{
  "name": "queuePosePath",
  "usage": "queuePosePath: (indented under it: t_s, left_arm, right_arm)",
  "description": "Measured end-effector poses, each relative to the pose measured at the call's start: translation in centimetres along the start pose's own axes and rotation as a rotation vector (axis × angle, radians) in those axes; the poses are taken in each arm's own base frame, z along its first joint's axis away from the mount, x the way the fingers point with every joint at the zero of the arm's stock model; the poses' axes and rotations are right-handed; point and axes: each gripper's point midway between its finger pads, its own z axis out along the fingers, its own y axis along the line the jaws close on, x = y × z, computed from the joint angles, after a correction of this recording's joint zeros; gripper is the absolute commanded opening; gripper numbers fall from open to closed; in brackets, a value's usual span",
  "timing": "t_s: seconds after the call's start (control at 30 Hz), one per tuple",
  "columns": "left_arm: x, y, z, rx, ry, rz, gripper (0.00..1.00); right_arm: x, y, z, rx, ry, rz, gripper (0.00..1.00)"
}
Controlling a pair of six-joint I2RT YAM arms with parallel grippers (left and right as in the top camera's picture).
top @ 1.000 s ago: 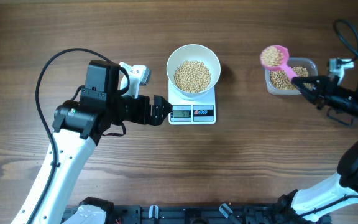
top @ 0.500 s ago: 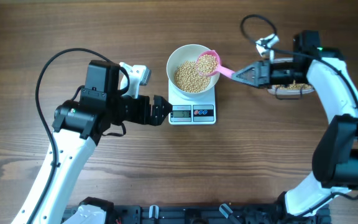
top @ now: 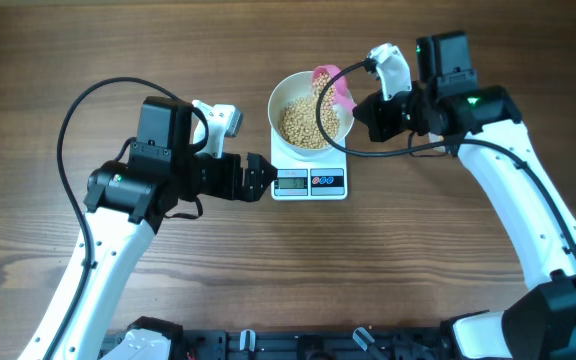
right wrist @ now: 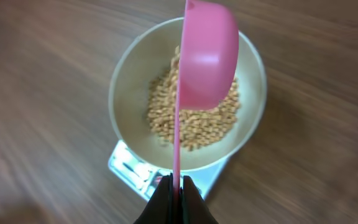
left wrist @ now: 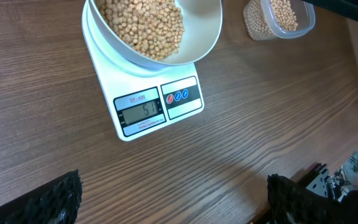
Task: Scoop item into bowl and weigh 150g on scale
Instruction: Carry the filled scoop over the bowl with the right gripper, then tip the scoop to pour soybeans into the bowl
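up at mid bench (top: 418, 280), got the bowl (top: 286, 92) sat square on the scale (top: 309, 183), roughly half full of beans (top: 303, 122). seeing the right tool (top: 356, 108) clenched tight on the handle of a pink scoop (top: 330, 88), reaching in from the bowl's right. has the scoop rolled onto its side over the far-right part of the rim, open face turned toward the beans, with a few beans showing right at its mouth from overhead. from the right wrist cam, only getting the smooth back of the cup hanging over the heap, handle edge-on and pinched between the fingertips.

then the left tool (top: 260, 178): spread all the way open, gripping nothing, parked well above the bench just beside the scale's left edge and pointed at it. can't tell from overhead whether touching, though looks clear of it from its own cam, with both fingers (left wrist: 48, 199) down at the bottom corners and bare wood between. display (left wrist: 140, 112) lit with digits, but not trusting my read of them. also got a clear tub (left wrist: 278, 18) with more beans past the bowl on the bench, tucked under the right arm from overhead.
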Motion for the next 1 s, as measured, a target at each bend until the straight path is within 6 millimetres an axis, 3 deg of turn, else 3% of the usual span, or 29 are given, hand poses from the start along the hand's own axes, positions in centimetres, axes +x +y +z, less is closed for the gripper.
queuePosePath:
  t_s: [0.23, 0.57, 0.73, 1.0]
  left_arm:
    - [0.0, 0.0, 0.0, 0.0, 0.0, 0.0, 1.0]
    - [0.0, 0.0, 0.0, 0.0, 0.0, 0.0, 1.0]
    - [0.0, 0.0, 0.0, 0.0, 0.0, 0.0, 1.0]
    - [0.0, 0.0, 0.0, 0.0, 0.0, 0.0, 1.0]
  right_arm:
    - [-0.2, -1.4, 0.0, 0.094, 0.0, -0.047, 0.04]
    - [-0.6, 1.3, 1.6, 0.228, 0.034, -0.315, 0.04]
    - [-0.7, 1.6, 1.8, 0.324, 0.056, -0.421, 0.04]
    - [-1.7, 1.0, 1.5, 0.381, 0.029, -0.436, 0.04]
